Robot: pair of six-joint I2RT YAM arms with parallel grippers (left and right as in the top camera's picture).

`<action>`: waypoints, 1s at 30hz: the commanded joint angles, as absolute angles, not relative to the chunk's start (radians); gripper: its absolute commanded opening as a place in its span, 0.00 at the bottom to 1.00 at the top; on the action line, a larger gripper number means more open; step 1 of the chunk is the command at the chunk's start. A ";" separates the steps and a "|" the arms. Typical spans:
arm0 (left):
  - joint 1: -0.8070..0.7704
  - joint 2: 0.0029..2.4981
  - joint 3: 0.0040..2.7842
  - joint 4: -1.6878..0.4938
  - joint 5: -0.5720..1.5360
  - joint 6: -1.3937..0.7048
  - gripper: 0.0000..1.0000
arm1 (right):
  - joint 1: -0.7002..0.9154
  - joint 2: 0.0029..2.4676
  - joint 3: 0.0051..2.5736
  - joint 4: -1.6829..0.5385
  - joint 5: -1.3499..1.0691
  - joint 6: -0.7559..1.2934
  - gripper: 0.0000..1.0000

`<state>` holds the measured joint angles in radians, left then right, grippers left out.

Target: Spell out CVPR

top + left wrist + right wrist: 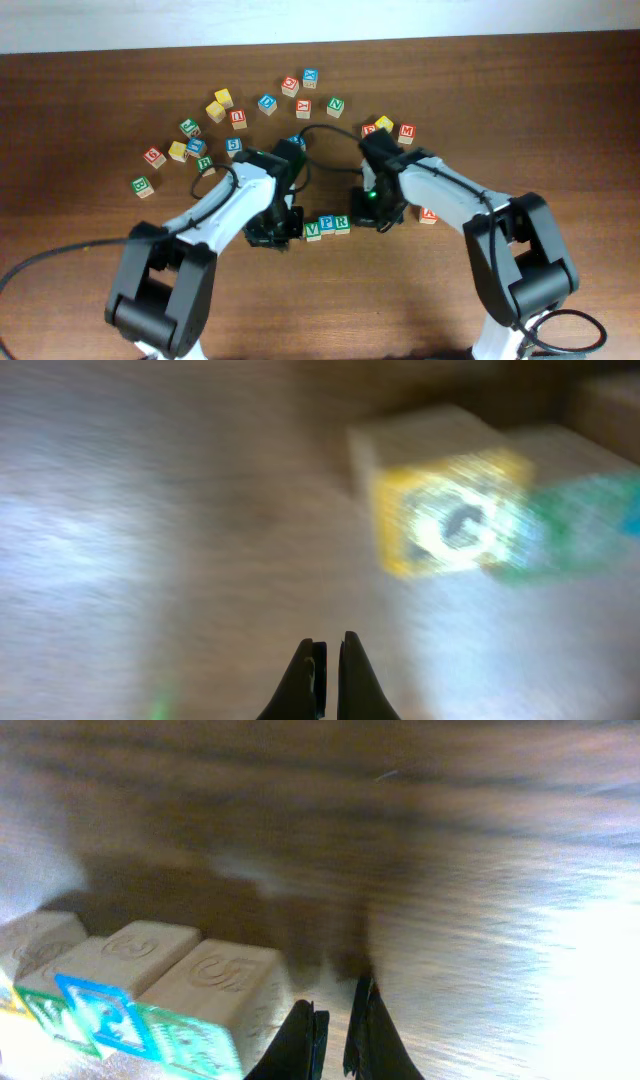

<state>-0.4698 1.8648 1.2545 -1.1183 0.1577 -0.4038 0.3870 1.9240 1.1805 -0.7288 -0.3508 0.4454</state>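
Two tools, both clenched on nothing. Our left tool (328, 648) has the yellow-bordered wooden C cube (455, 520) ahead to its right; our right tool (335, 1018) has the row of pale wooden letter cubes (190, 982) just to its left on the brown wooden counter (480, 870).

Three small wooden cubes, a green-edged V block (313, 231), a blue-edged P block (328, 225) and a green-edged R block (343, 222), sit flat and upright in a tight row reading V-P-R. The row lies about midway between the left and right edges of the tabletop, climbing slightly toward the far edge at its right end. The C block (450, 525), yellow-edged with a dark C on a pale face, stands at the V end and seems to touch its neighbour, though heavy blur leaves that uncertain.
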 commanded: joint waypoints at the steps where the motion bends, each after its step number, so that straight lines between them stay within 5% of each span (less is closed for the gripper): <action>1: -0.565 1.793 1.267 -1.119 0.247 -0.475 0.00 | 0.275 1.940 1.175 -0.729 -0.467 0.379 0.05; 11: -0.754 1.808 1.146 -0.897 -0.016 -0.916 0.00 | 0.196 1.940 1.174 -0.765 -0.505 0.318 0.05; 30: -0.745 1.916 1.146 -0.812 -0.181 -0.929 0.00 | 0.196 1.940 1.174 -0.768 -0.493 0.318 0.05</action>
